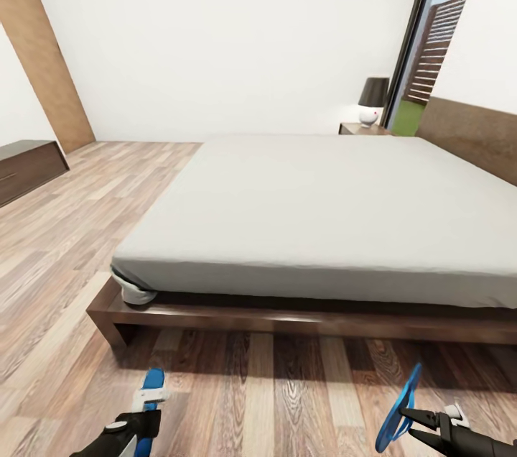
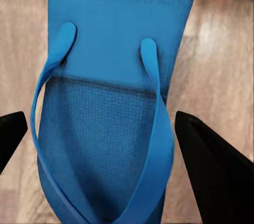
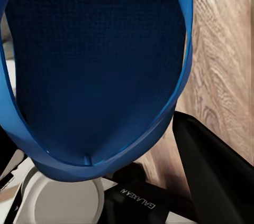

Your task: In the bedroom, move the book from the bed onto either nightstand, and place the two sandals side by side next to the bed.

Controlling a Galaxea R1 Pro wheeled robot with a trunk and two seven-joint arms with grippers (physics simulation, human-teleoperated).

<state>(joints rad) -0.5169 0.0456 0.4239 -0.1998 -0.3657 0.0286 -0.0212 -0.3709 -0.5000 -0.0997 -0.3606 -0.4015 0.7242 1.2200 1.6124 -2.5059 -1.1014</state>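
Observation:
A wide bed [image 1: 323, 213] with a pale mattress and dark wood frame [image 1: 237, 313] lies ahead. The book is out of view. One blue sandal [image 1: 152, 386] is held above the floor before the bed. My left gripper [image 1: 141, 419] is shut on it. In the left wrist view the sandal [image 2: 111, 76] shows strap side up between the black fingers [image 2: 211, 160]. My right gripper [image 1: 409, 412] is shut on the second sandal [image 1: 399, 414], held on edge above the floor; up close its sole [image 3: 95, 65] is dark blue. A nightstand [image 1: 359, 128] stands at the bed's far side.
A lamp [image 1: 372, 101] stands on the nightstand beside a tall dark-framed window [image 1: 431, 62]. A longer dark cabinet [image 1: 29, 166] sits against the left wall. Wood-plank floor [image 1: 72, 241] spreads left of the bed and along its near edge.

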